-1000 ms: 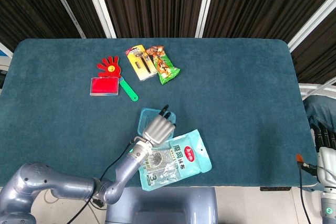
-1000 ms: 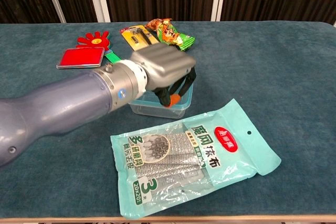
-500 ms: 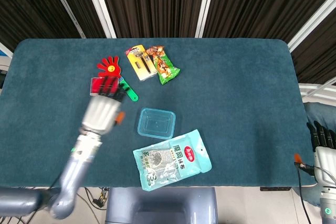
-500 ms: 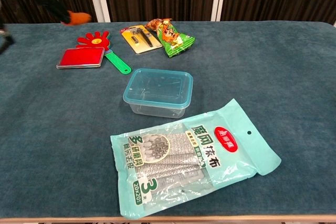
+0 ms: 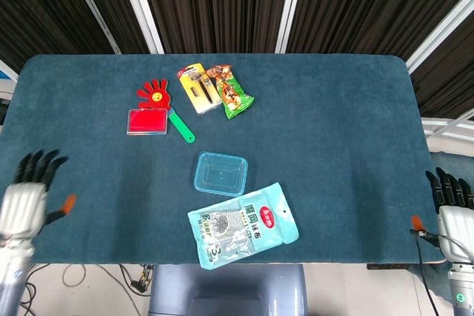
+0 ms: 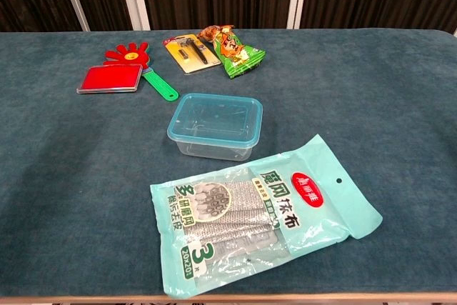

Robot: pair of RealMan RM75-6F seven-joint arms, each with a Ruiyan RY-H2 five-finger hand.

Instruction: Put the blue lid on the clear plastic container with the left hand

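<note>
The clear plastic container [image 5: 220, 174] [image 6: 216, 128] stands near the middle of the table with the blue lid [image 6: 216, 117] sitting flat on its rim. My left hand [image 5: 27, 192] hovers at the table's left front corner, far from the container, fingers spread and holding nothing. My right hand [image 5: 449, 201] is off the table's right front corner, fingers pointing up and empty. The chest view shows neither hand.
A teal scrubber packet [image 5: 242, 225] [image 6: 261, 209] lies just in front of the container. Behind it to the left are a red flat case [image 5: 147, 121], a red hand-shaped clapper with green handle [image 5: 164, 103], a yellow nail-clipper card [image 5: 198, 87] and a green snack bag [image 5: 232, 92].
My left hand has let go of the lidded container and swung away to the left, ending at the table's front left corner. The container has not moved.
</note>
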